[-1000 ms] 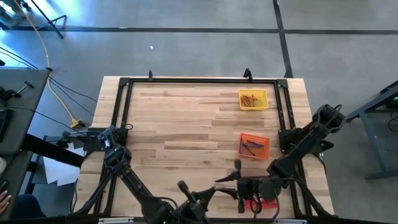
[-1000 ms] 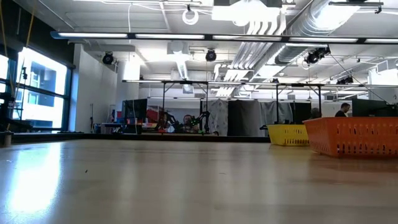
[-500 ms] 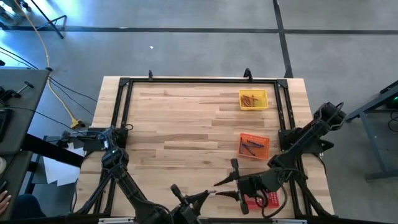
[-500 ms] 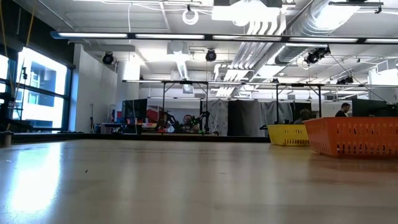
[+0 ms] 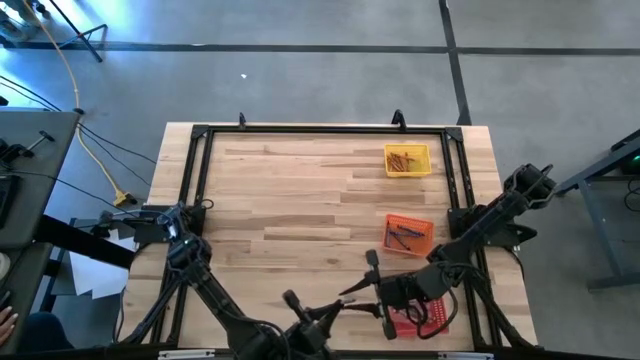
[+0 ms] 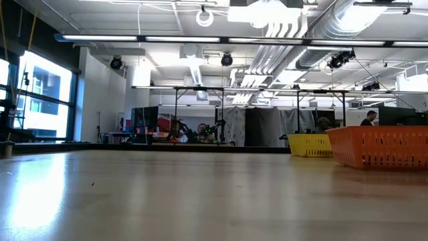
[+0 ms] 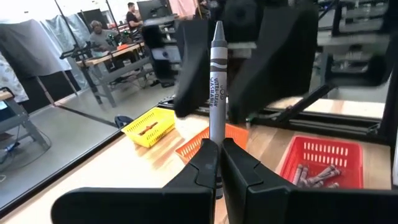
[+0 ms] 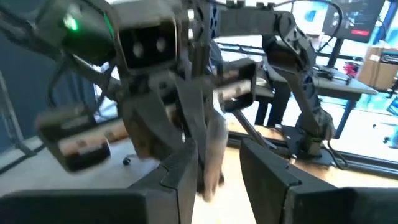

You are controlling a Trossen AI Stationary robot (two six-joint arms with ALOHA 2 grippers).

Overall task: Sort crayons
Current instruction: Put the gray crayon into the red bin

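**Grey crayon held level between two facing grippers**

A grey crayon (image 7: 216,106) is pinched by its lower end in the left gripper (image 7: 219,163), whose jaws are closed tight on it. The crayon's long axis runs straight out beyond the fingertips, so most of its length stands free ahead of the gripper. Directly beyond that free end the right gripper (image 8: 217,163) is met head-on; its fingers (image 8: 267,163) are only partly open, and in the right wrist view a blurred grey shape, judged to be the same crayon, lies in the gap between them. Whether it is touched by them cannot be told.

In the high view both grippers are found at the near edge of the table (image 5: 300,200), the left gripper (image 5: 335,312) just beside the right gripper (image 5: 372,292). A hand-over appears to be in hand, and the right arm is the nearer to the trays.

From the right gripper, the red tray (image 5: 428,318) lies just beside and beneath the arm, with several grey crayons (image 7: 314,174) already in it. The orange tray (image 5: 410,235) lies near, farther onto the table, and the yellow tray (image 5: 407,160) well apart toward the far edge.

Open board is left on the side away from the trays. The table's near edge and the dark frame rail are close behind both grippers, so little room is judged to remain that way.
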